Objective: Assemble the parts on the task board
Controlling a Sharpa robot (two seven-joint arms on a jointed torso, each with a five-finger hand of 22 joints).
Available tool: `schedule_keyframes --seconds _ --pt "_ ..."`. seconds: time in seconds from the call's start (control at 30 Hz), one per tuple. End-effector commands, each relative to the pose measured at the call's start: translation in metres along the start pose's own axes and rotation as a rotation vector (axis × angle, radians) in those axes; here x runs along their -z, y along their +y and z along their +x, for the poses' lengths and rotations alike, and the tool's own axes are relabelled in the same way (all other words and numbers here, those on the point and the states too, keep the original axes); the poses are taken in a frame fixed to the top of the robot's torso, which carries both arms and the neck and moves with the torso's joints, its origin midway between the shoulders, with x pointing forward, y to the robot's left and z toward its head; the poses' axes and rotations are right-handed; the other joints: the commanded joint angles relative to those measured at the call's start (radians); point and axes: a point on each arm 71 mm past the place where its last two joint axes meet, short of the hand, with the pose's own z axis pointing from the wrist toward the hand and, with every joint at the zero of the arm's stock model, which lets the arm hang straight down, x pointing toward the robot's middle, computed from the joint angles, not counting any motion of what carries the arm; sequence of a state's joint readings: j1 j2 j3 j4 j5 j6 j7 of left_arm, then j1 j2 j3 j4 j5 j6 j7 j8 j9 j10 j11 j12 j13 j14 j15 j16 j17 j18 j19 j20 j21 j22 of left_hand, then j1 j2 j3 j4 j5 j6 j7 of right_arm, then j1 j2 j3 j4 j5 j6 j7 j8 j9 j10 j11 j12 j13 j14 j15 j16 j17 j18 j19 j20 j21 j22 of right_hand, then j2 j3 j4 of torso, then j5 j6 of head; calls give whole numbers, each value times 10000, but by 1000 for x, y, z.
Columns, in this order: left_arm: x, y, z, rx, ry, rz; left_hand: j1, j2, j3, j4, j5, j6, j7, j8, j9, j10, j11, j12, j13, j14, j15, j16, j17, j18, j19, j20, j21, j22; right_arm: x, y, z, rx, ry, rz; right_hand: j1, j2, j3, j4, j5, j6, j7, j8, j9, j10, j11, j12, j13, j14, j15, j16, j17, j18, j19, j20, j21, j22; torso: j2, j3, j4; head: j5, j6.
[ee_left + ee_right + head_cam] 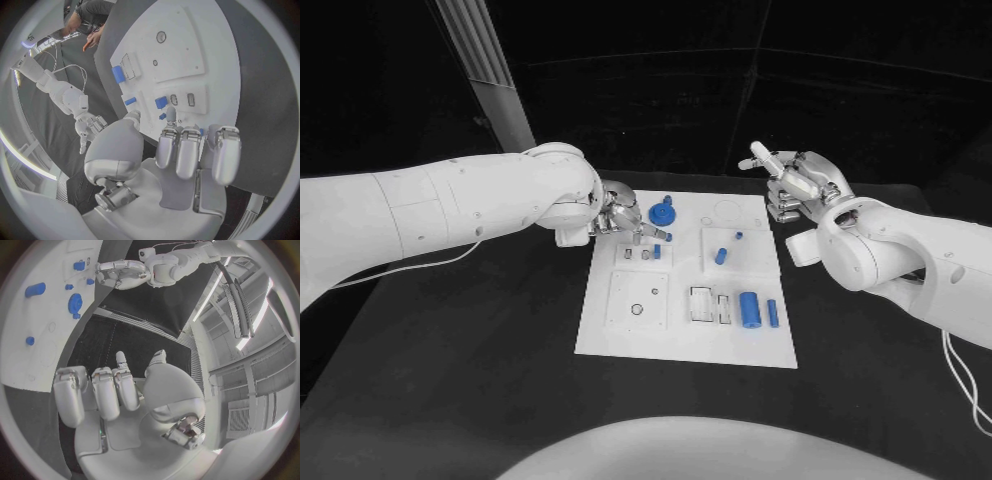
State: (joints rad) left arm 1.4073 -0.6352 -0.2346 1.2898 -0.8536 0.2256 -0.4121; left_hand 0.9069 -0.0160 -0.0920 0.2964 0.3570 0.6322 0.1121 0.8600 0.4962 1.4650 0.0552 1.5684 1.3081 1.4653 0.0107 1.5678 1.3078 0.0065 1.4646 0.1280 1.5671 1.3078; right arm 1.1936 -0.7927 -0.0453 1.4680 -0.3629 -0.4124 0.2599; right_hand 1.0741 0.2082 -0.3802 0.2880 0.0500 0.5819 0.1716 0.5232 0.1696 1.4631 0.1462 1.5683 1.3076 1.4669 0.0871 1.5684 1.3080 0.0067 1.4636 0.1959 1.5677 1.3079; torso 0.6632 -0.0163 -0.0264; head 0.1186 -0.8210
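The flat white task board point(687, 335) lies mid-table. Eight small blue parts show on it: a gear point(662, 213) and small peg point(658, 251) near its far-left corner, a small block and small peg by the left hand's fingertips, two small pegs point(721, 256) centrally, a cylinder point(750, 309) and slim bar point(773, 313) near its right edge. The left hand point(620, 222), fingers curled together, hovers at the far-left corner; whether it pinches anything I cannot tell. It seems to be seating a peg; next comes careful alignment. The right hand point(795, 185), fingers loosely spread and empty, waits beyond the far-right corner.

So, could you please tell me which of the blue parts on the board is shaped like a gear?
The round toothed blue gear at the board's far end, beside the left hand; the other blue parts are plain cylinders or small blocks.
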Motion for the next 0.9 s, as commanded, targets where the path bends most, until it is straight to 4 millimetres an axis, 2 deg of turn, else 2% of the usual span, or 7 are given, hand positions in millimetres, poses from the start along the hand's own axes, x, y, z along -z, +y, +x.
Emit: schedule_keyframes --seconds 0.03,0.13,0.37,0.53,0.9 --pt "-3 -2 1 -242 297 -365 -151 364 36 -14 -75 -28 -47 -6 94 1058 -83 23 2627 1055 -97 30 2630 -65 1062 -97 37 2630 -1 -1 1 -71 127 143 114 34 -10 -10 9 73 407 47 -22 1077 -75 25 2632 1039 -78 24 2628 -67 1072 -81 31 2629 1 1 -4 -13 -24" --pt "-6 -3 1 -270 323 -479 -276 546 4 -21 -86 55 -71 -48 166 1058 -102 23 2627 1055 -110 30 2630 -65 1062 -107 37 2630 -1 -1 2 -65 140 191 196 60 18 -28 15 80 403 59 -32 1077 -80 25 2632 1039 -82 24 2628 -67 1072 -87 31 2629 -10 4 -20 6 -42" --pt "-14 -7 2 -368 459 -714 -148 809 39 -37 -5 175 -111 -180 277 1058 -142 23 2627 1055 -144 30 2630 -65 1062 -135 37 2630 -2 -3 4 -69 172 288 311 109 61 -36 24 80 400 73 -50 1077 -84 25 2632 1039 -87 24 2628 -67 1072 -93 31 2629 1 9 0 -20 -57" --pt "-19 -12 4 -441 564 -729 -83 887 55 -39 26 205 -123 -233 313 1058 -154 23 2627 1055 -154 30 2630 -65 1062 -145 37 2630 -2 -3 5 -71 184 365 349 123 75 -39 28 79 399 77 -56 1077 -84 25 2632 1039 -87 24 2628 -67 1072 -95 31 2629 2 5 -20 -32 -62" --pt "-24 -14 4 -502 679 -814 252 923 60 -55 68 259 -146 -399 428 1058 -178 23 2627 1055 -182 30 2630 -65 1062 -173 37 2630 -3 -5 7 -77 217 485 412 141 96 -45 33 79 398 84 -65 1077 -85 25 2632 1039 -89 24 2628 -67 1072 -97 31 2629 -6 4 7 -72 -95"
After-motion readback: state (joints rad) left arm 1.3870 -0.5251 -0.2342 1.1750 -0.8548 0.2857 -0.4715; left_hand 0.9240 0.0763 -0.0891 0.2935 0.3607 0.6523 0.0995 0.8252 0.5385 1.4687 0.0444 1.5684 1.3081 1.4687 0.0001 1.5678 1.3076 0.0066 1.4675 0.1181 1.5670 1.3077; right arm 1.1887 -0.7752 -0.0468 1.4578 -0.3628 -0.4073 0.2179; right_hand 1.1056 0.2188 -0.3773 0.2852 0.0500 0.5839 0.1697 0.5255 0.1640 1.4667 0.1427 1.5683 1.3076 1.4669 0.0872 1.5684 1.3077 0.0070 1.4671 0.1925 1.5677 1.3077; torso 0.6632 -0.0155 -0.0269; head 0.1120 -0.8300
